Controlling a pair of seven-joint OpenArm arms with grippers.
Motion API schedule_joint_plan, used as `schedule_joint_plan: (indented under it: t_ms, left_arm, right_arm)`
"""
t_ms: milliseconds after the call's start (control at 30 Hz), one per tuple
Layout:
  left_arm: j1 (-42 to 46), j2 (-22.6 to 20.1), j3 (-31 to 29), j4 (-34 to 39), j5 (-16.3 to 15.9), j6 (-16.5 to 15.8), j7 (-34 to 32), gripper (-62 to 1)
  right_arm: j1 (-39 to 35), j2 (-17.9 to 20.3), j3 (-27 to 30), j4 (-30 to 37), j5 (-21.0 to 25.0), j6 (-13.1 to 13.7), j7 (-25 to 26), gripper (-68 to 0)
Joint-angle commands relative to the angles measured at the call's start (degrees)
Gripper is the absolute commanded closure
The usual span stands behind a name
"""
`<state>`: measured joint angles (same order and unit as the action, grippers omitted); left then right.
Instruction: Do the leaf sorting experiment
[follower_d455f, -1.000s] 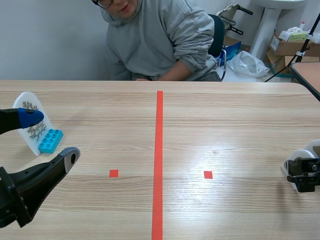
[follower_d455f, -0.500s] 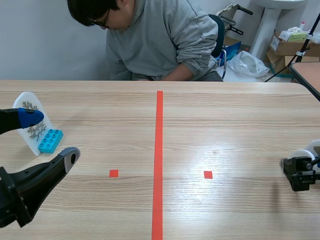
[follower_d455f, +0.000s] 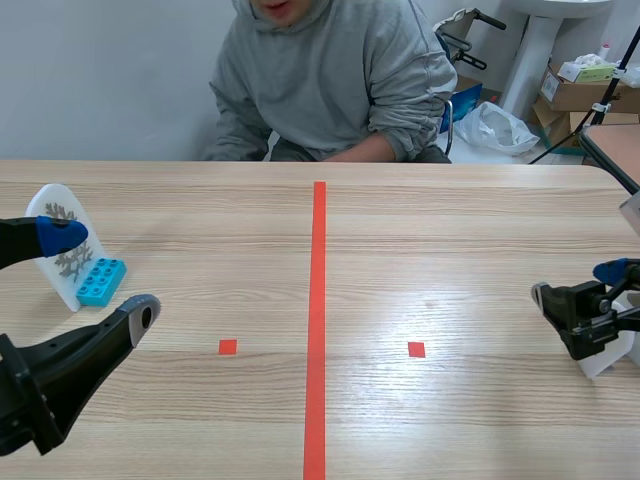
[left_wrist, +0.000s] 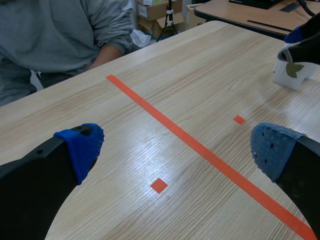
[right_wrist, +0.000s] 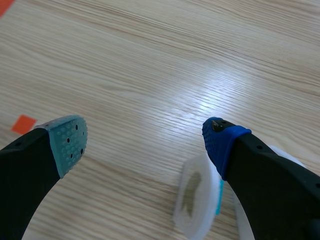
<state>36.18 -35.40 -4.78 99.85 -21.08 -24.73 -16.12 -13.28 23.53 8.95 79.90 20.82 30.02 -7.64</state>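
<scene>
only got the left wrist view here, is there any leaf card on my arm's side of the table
Observer: Yes, a white leaf card stands upright in a blue brick near the left edge of the table.
Operator: is the right gripper gripping its card
Observer: No. The right gripper is open, and its white card sits beside the blue-padded finger, not pressed between the two.
</scene>
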Motion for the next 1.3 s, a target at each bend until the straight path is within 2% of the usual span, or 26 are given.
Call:
schedule_joint_plan:
  t_ms: [0, 167, 300, 500, 633, 767, 900, 967, 1100, 1167, 1267]
  left_arm:
    - [-0.2, 0.2, 0.2, 0.7, -0.6, -0.3, -1.0, -62.3]
    - [-0.2, 0.2, 0.2, 0.7, -0.6, -0.3, -0.9, -62.3]
    - [-0.2, 0.2, 0.2, 0.7, -0.6, -0.3, -0.9, -62.3]
    - [-0.2, 0.2, 0.2, 0.7, -0.6, -0.3, -1.0, -62.3]
    - [-0.2, 0.2, 0.2, 0.7, -0.6, -0.3, -1.0, -62.3]
    - [-0.2, 0.2, 0.2, 0.7, -0.6, -0.3, -1.0, -62.3]
    - [-0.2, 0.2, 0.2, 0.7, -0.6, -0.3, -1.0, -62.3]
    - [-0.2, 0.3, 0.2, 0.7, -0.6, -0.3, -1.0, -62.3]
    - [-0.2, 0.5, 0.2, 0.7, -0.8, -0.3, -1.2, -62.3]
    - [-0.2, 0.5, 0.2, 0.7, -2.1, -0.3, -1.4, -62.3]
    - [-0.2, 0.5, 0.2, 0.7, -5.7, -0.3, -1.3, -62.3]
  right_arm:
    - [-0.8, 1.7, 0.9, 2.6, 0.6, 1.4, 0.4, -47.5]
    - [-3.8, 3.6, 0.9, 9.6, 0.5, 4.7, 0.2, -47.5]
    - [-5.4, 5.5, 0.9, 14.1, 0.4, 6.2, 0.0, -47.5]
    - [-5.8, 7.8, 0.9, 18.0, 0.4, 10.7, -0.4, -47.5]
    - [-5.8, 8.4, 0.7, 19.9, 0.9, 12.7, -0.4, -47.5]
    - [-6.1, 8.3, 0.6, 20.9, 4.6, 12.7, -0.5, -47.6]
    - [-7.9, 8.3, 0.6, 21.9, 8.0, 12.7, -1.0, -54.4]
    - [-8.9, 8.3, 0.6, 22.0, 9.5, 12.7, -1.0, -54.5]
    - [-10.8, 8.3, 0.6, 21.9, 9.7, 12.7, -0.9, -54.5]
    - [-12.0, 8.3, 0.7, 21.9, 10.9, 12.7, -0.8, -54.5]
    - [-13.9, 8.3, 0.9, 21.9, 12.5, 12.7, -0.7, -54.5]
